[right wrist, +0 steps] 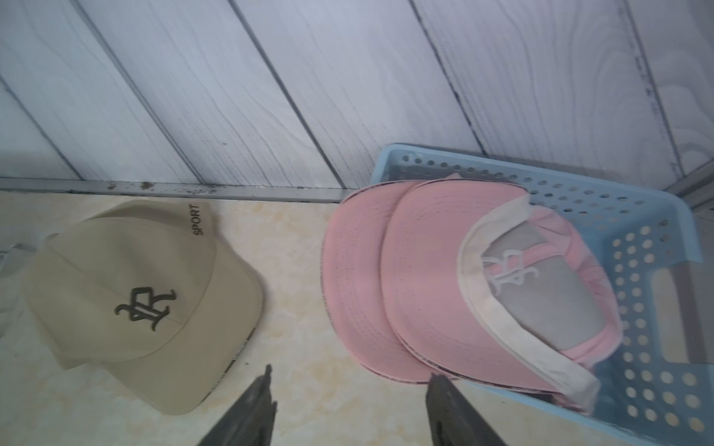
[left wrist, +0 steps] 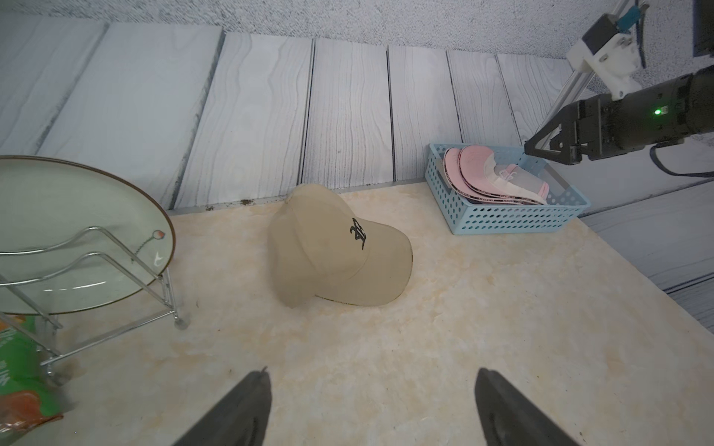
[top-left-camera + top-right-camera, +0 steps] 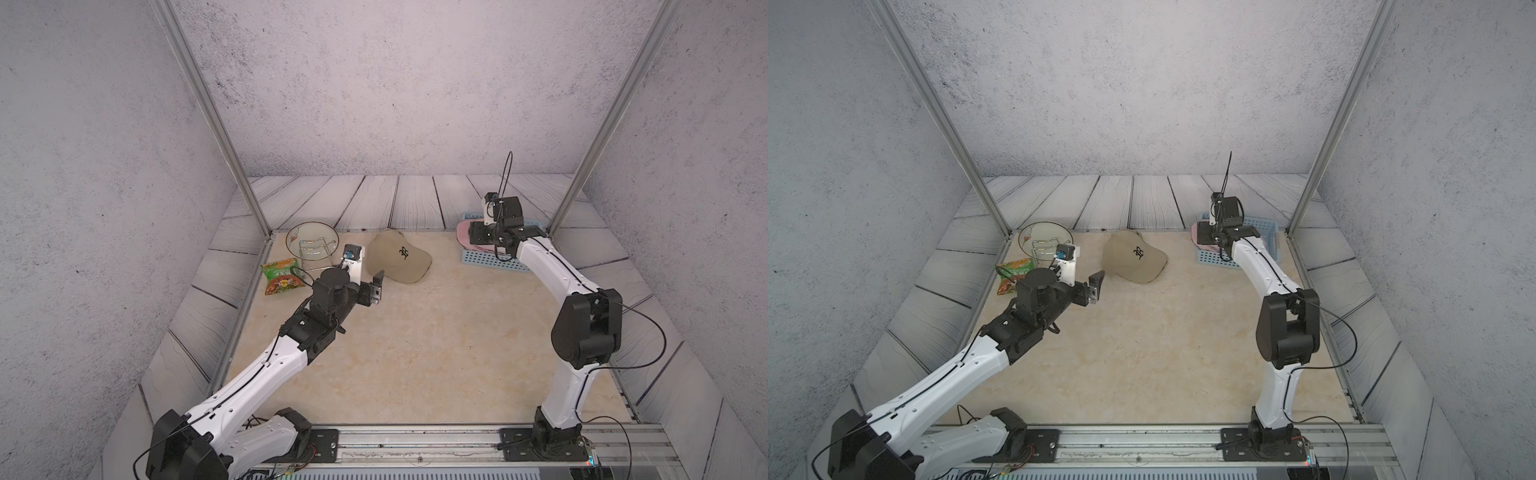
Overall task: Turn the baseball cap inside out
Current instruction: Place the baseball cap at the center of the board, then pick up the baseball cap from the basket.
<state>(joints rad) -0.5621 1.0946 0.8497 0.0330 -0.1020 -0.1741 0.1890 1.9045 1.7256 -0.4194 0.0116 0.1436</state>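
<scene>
A beige baseball cap (image 3: pixel 399 257) (image 3: pixel 1136 257) with a dark embroidered logo lies right side out, crown up, near the back of the table. It also shows in the left wrist view as the cap (image 2: pixel 336 251) and in the right wrist view as the cap (image 1: pixel 135 293). My left gripper (image 3: pixel 377 286) (image 3: pixel 1096 284) (image 2: pixel 373 372) hovers open just in front and left of it, nothing between its fingers. My right gripper (image 3: pixel 473 235) (image 3: pixel 1202 232) (image 1: pixel 351 373) is open and empty above the table, near the pink caps (image 1: pixel 444 278).
A blue perforated basket (image 3: pixel 494 259) (image 2: pixel 514 220) at the back right holds the pink caps (image 2: pixel 490 177), turned lining out. A glass plate (image 3: pixel 311 241) stands in a wire rack at the back left, with a green snack bag (image 3: pixel 280 276) in front of it. Metal frame posts flank the table.
</scene>
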